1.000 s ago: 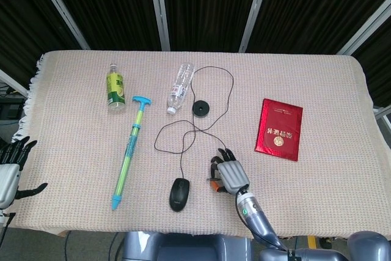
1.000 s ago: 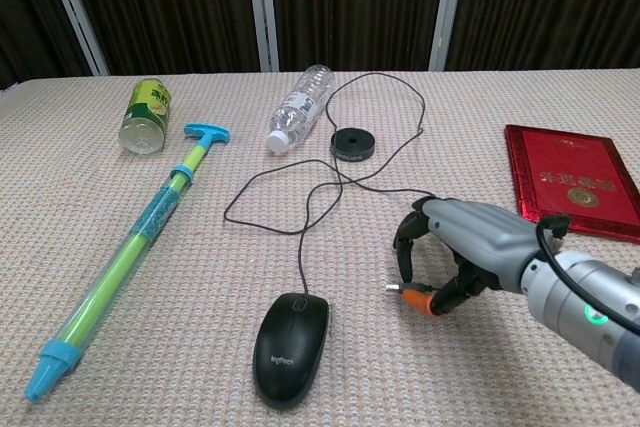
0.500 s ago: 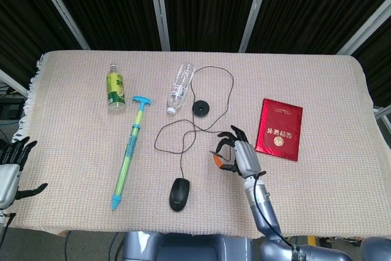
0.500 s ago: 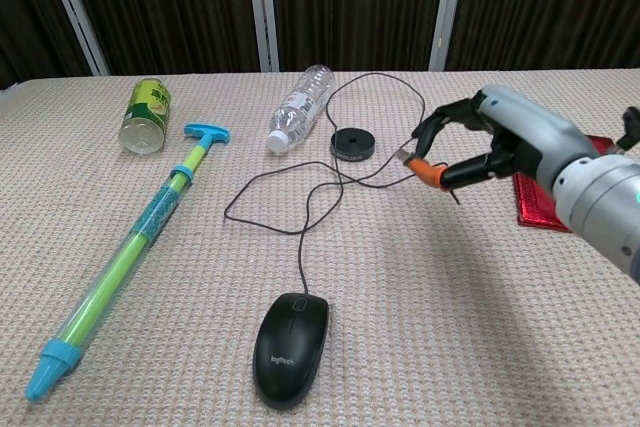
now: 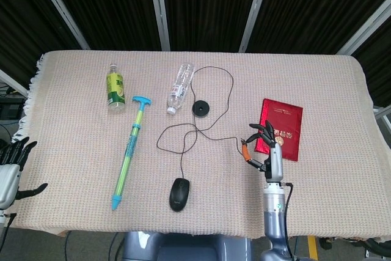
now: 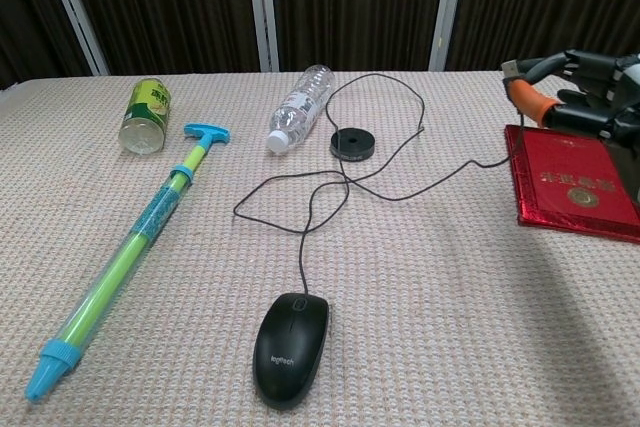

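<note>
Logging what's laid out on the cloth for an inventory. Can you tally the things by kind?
Bottles: 2, green-label bottle and clear bottle
Water squirter: 1
Wired mouse, plug held by the right robot hand: 1
Black puck: 1
Red booklet: 1
Total: 6

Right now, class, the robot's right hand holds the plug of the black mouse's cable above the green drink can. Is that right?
No: the right hand holds the plug up beside the red booklet, as the chest view shows.
</note>
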